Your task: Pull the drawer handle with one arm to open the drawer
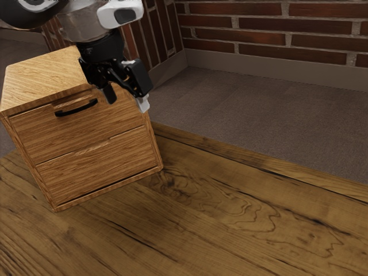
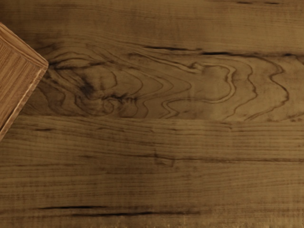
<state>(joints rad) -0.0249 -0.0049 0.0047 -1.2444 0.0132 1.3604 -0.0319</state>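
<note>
One wooden table (image 1: 230, 230), near. Two-drawer cabinet (image 1: 40, 77) at exterior view's left; top drawer (image 1: 57, 135) flush, not yet opened. Black handle (image 1: 76, 107) ungrasped. Gripper (image 1: 126, 99), fingers apart, just beside handle at cabinet's upper corner. Grasp, pull outstanding.

The cabinet (image 1: 86, 167) stands at the left of the exterior view, reaching up toward the upper left. It is a light, oak-grained box, upright, with its front turned to the camera. Its upper drawer (image 1: 69, 129) sits shut, the front flush with the frame around it and with the plain panel below. The handle (image 1: 76, 107) is a slim black bar, slightly bowed, running level across the drawer's upper part, close under the cabinet's top edge. In the wrist view one corner of the cabinet shows, pale and fine-grained.
</note>
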